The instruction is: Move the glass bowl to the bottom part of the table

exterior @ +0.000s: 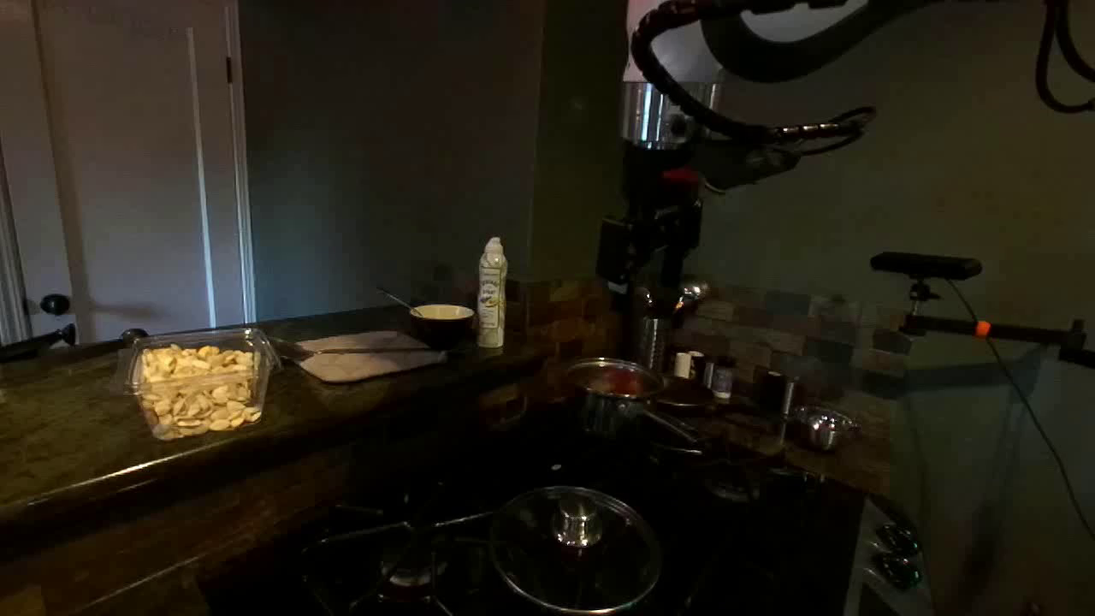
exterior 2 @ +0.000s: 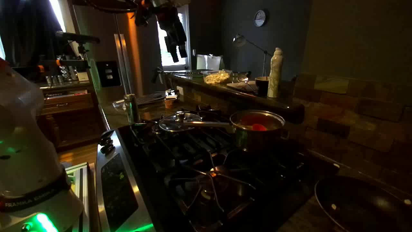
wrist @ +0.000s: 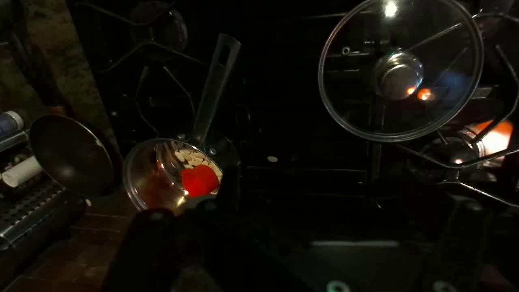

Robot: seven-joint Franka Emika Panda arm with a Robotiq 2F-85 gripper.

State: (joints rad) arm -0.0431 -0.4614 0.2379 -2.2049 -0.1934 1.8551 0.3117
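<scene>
The glass bowl (exterior: 204, 389) is clear, squarish and filled with pale beige-yellow pieces. It stands upright on the table (exterior: 60, 445), a dark glossy raised counter, near its front edge. In an exterior view it shows farther off, on the counter (exterior 2: 217, 77). My gripper (exterior: 654, 295) hangs in the air above the stove area, well apart from the bowl. In an exterior view its two fingers (exterior 2: 178, 58) point down, apart, with nothing seen between them. In the wrist view the gripper (wrist: 349, 190) is very dark over the stovetop; the glass bowl is out of view there.
A spray bottle (exterior: 492, 295), a dark bowl with a spoon (exterior: 441, 325) and a pale mat (exterior: 368, 358) share the counter. Below are a pot with a red utensil (exterior 2: 257, 135), a glass lid (wrist: 399, 121), a black pan (wrist: 71, 154) and burner grates (exterior 2: 212, 190).
</scene>
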